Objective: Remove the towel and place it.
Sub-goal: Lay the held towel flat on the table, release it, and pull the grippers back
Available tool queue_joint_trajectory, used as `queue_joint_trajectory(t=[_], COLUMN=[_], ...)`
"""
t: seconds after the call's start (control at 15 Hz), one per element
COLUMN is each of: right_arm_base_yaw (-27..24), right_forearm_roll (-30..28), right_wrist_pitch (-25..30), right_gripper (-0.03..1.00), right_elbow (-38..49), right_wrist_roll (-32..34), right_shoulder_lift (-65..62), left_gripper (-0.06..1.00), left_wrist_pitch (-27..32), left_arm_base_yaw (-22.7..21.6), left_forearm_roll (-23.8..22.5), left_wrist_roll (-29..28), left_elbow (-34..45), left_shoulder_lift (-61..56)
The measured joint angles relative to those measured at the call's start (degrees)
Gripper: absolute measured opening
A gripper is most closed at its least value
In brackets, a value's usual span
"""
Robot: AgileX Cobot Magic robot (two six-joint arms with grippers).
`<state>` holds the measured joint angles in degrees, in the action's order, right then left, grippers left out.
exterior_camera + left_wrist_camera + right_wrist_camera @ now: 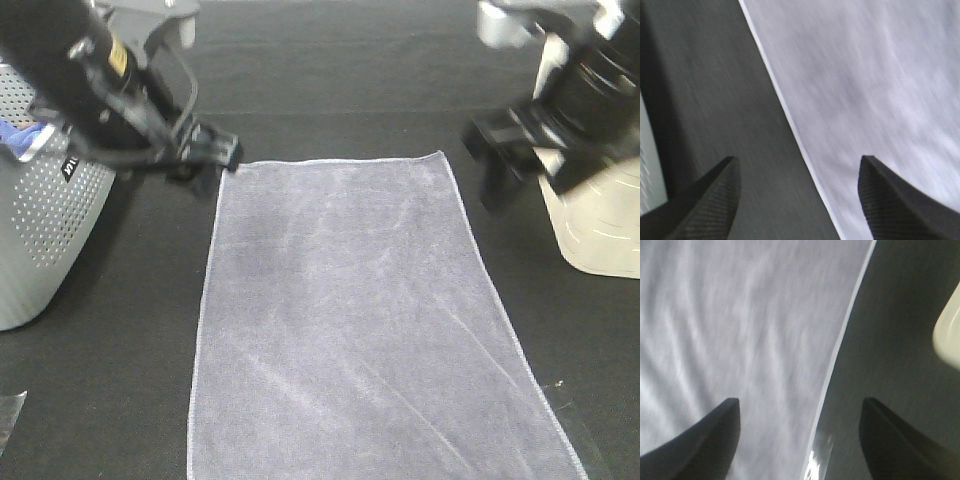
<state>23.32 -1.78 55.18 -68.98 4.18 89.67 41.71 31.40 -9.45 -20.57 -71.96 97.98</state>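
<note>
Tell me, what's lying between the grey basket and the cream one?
The slate-grey towel lies flat between them, seen in the exterior high view.

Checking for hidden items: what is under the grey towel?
The towel lies flat on the black table; bare tabletop shows along its edges. No bulge, yet the covered area is hidden.

The high camera looks steeply down on the table [330, 70] from well above, wide enough to hold the towel [350, 320] across its full width and both arms at the far edge of its view. Each wrist camera sits behind its tool and looks out between the spread fingers, well above the cloth. The left tool [797, 165] and the right tool [797, 405] each frame one long hem, and the high view shows both hems.
</note>
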Motion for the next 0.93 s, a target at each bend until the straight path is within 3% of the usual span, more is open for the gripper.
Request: queue_joint_trajectory(t=[0.27, 0.6, 0.93], right_arm_base_yaw=[0.00, 0.00, -1.09], right_forearm_roll=[-1.95, -4.93, -5.44], right_wrist_pitch=[0.92, 2.01, 4.47], right_gripper=[0.64, 0.64, 0.64], right_elbow=[-16.16, -32.72, -38.96], right_wrist_roll=[0.00, 0.00, 0.00], right_shoulder_lift=[11.52, 26.41, 33.98], left_gripper=[0.64, 0.64, 0.64], left_wrist_pitch=[-0.11, -0.11, 3.55], left_arm_base_yaw=[-5.39, -9.22, -9.74], left_forearm_roll=[0.40, 0.97, 2.06], left_wrist_roll=[3.78, 3.90, 4.07], left_elbow=[-12.26, -27.39, -49.10], left_shoulder_lift=[11.63, 25.27, 40.74])
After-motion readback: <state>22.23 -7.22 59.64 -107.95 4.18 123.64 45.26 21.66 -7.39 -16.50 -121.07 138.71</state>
